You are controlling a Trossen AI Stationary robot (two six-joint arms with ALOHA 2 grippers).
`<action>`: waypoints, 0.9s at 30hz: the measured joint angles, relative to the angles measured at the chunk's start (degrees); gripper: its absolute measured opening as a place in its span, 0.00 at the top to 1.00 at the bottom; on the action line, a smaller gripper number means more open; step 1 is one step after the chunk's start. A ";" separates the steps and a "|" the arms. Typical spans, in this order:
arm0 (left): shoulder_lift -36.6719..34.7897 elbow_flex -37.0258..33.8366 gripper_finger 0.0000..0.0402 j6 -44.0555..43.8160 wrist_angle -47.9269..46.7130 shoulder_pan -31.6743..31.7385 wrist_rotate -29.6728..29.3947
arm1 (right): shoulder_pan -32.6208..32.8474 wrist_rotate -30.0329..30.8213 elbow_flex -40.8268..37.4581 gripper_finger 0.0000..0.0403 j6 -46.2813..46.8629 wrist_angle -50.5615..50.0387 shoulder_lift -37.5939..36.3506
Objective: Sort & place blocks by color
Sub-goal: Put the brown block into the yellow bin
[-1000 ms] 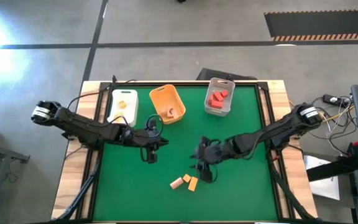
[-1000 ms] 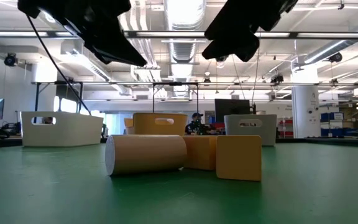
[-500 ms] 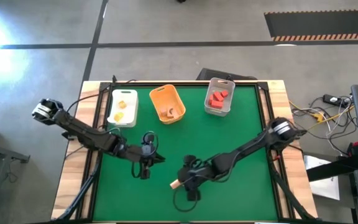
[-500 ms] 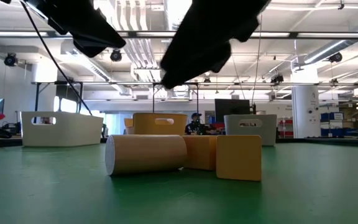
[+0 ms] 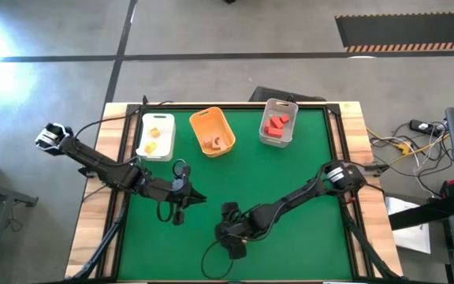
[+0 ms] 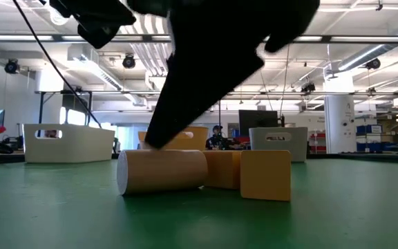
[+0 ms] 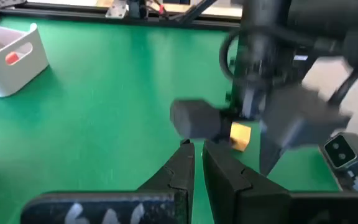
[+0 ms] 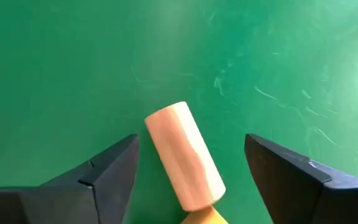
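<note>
A pale tan cylinder block (image 8: 184, 155) lies on its side on the green table, with yellow blocks (image 6: 264, 175) touching it at one end. My right gripper (image 8: 191, 168) is open and low over them, one finger on either side of the tan cylinder (image 6: 161, 171) without touching it. In the high view my right gripper (image 5: 228, 235) hides these blocks. My left gripper (image 5: 181, 195) hovers shut to the left of it, near the table's middle. In the left wrist view my left gripper (image 7: 194, 158) points toward a yellow block (image 7: 240, 135).
Along the far edge stand a white bin (image 5: 156, 136) with yellow blocks, an orange bin (image 5: 212, 131) with tan blocks and a grey bin (image 5: 277, 122) with red blocks. Green table surface (image 5: 306, 237) lies bare to the right and near side. Cables run off the right side.
My right gripper has moved toward the table's left and near edge and come down over the loose blocks, so that its open fingers now stand either side of the tan cylinder. My left gripper has drifted slightly toward the near edge and up. The blocks have stayed where they were.
</note>
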 joint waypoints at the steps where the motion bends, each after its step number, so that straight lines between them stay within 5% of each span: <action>1: -0.52 -0.03 0.96 0.15 -0.02 -0.02 0.01 | 0.00 -0.02 0.68 0.29 -0.49 -0.32 0.91; 8: -1.94 -0.13 0.96 1.54 0.18 -0.02 0.00 | -0.60 -0.50 3.16 0.36 -1.02 -3.35 4.02; 17: -1.85 -0.09 0.96 3.03 0.22 0.13 0.00 | -2.17 -1.09 3.10 0.74 -1.35 -3.50 4.10; 23: -1.85 0.15 0.96 3.31 0.32 0.15 0.00 | -2.70 0.20 3.10 0.74 -5.45 -4.47 2.89; 27: -1.83 0.09 0.96 3.34 0.70 0.17 0.00 | -2.82 7.17 3.08 0.74 -8.00 -7.53 -0.43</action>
